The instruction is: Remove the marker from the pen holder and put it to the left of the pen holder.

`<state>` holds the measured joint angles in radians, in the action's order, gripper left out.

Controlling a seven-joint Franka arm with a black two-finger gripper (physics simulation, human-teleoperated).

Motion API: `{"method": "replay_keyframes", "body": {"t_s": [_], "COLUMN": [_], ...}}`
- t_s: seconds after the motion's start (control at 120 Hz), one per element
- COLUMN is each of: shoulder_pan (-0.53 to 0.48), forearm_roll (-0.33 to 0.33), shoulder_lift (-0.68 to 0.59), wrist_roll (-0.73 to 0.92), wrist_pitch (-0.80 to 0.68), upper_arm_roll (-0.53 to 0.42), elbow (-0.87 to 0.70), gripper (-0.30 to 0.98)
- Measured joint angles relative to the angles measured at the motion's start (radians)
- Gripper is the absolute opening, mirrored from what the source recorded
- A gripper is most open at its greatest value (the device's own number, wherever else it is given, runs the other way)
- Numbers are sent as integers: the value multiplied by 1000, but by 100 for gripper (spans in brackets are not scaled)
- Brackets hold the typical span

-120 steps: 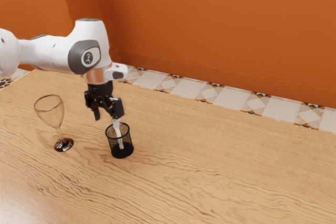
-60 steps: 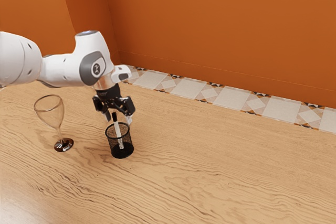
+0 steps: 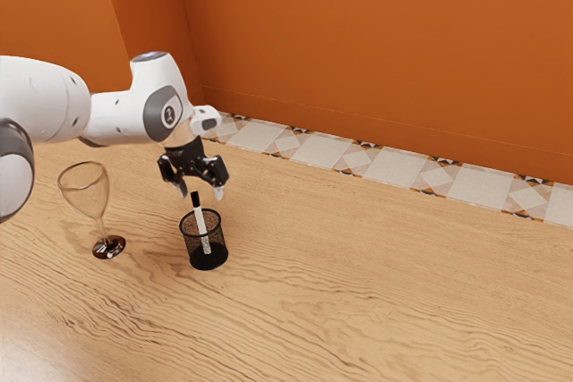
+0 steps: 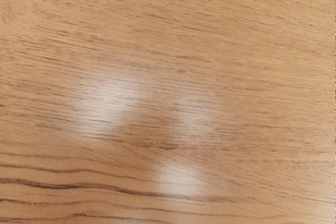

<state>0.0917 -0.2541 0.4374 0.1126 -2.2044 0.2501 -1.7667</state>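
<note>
On the near part of the wooden tabletop (image 3: 358, 292), the black mesh pen holder (image 3: 217, 259) is being left upright, and by it the black-capped white marker (image 3: 200, 224) is still being contained, leaning slightly. Beside it, the stemmed wine glass (image 3: 109, 246) is being left undisturbed. Farther back, the black two-finger gripper (image 3: 200, 192) is being lifted slightly: half a second ago a fingertip was being held lower, near the holder's rim, and a second ago the marker's cap was being hidden by the hand. Now the cap is being exposed, while the fingers are being kept spread, with nothing being pinched. Extraction is apparently still being set up; realignment over the cap is being called for, since the holder could be knocked by an off-centre descent.
</note>
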Motion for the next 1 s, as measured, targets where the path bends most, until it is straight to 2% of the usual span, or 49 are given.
{"method": "replay_keyframes", "body": {"t_s": [0.192,0.367,0.442,0.592,0.692,0.8,1.0], "shoulder_pan": [19,23,23,22,23,23,24], "forearm_roll": [-16,-19,-20,-20,-20,-19,-3], "shoulder_lift": [-106,-122,-127,-139,-139,-140,-183], "wrist_roll": [-7,-12,-13,-15,-16,-19,-31], "wrist_pitch": [29,44,46,49,51,52,59], "upper_arm_roll": [1,1,2,3,2,2,3], "elbow": [-102,-135,-133,-131,-133,-133,-134], "gripper": [65,62,53,22,8,0,-5]}}
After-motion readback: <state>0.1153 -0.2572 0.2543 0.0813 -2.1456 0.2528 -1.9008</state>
